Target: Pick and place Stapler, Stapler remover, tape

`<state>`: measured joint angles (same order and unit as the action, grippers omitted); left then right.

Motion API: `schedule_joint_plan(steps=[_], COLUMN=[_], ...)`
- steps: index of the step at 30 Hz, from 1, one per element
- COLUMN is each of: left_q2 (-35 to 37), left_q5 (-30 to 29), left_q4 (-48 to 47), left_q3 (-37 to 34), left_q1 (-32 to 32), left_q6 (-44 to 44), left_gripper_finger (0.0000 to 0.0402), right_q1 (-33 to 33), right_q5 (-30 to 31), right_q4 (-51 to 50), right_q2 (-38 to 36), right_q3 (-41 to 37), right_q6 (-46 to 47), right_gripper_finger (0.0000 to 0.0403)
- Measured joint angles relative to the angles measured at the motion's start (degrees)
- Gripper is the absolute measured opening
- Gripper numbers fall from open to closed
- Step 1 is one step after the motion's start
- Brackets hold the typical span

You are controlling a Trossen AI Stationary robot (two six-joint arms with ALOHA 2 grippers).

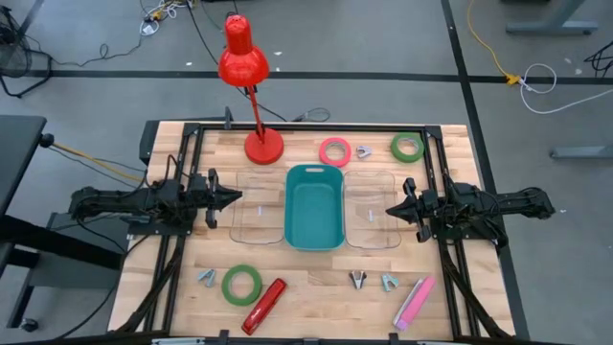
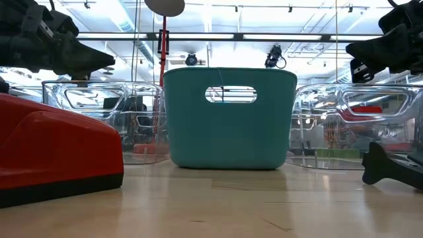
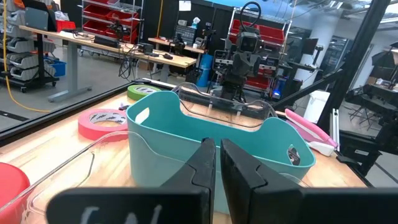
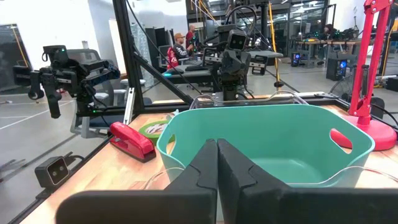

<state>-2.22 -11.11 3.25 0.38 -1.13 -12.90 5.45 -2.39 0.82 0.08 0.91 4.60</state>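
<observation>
**Nothing picked yet, both arms parked by the bins**

Left claw point(image 1: 233, 198) and right claw point(image 1: 391, 208) are both pinched closed, empty, flanking the teal bin point(image 1: 314, 230). The red stapler point(image 1: 264, 306) lies at the tabletop's point(image 1: 316, 297) near edge beside a green tape roll point(image 1: 241, 284); a staple remover point(image 1: 357, 279) sits nearby. I'd open the left claw wide first, then drop straight over the stapler's middle.

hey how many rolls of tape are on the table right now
3. A green roll lies at the near left beside the red stapler, a pink roll at the far edge by the lamp base, and another green roll at the far right. None looks hidden.
</observation>
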Motion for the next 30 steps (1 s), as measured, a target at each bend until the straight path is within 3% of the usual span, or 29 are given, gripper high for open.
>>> schedule_joint_plan(steps=[17,30], left_q2=[0.0,0.0], left_q5=[0.0,0.0], left_q4=[0.0,0.0], left_q3=[0.0,0.0], left_q1=[0.0,0.0], left_q6=[0.0,0.0], left_gripper_finger=[0.0028,0.0028], right_q1=[0.0,0.0], right_q5=[0.1,7.9], right_q4=[2.5,9.7], right_q2=[0.0,0.0], right_q3=[0.0,0.0], right_q6=[-2.6,-3.6], right_gripper_finger=[0.0002,0.0002])
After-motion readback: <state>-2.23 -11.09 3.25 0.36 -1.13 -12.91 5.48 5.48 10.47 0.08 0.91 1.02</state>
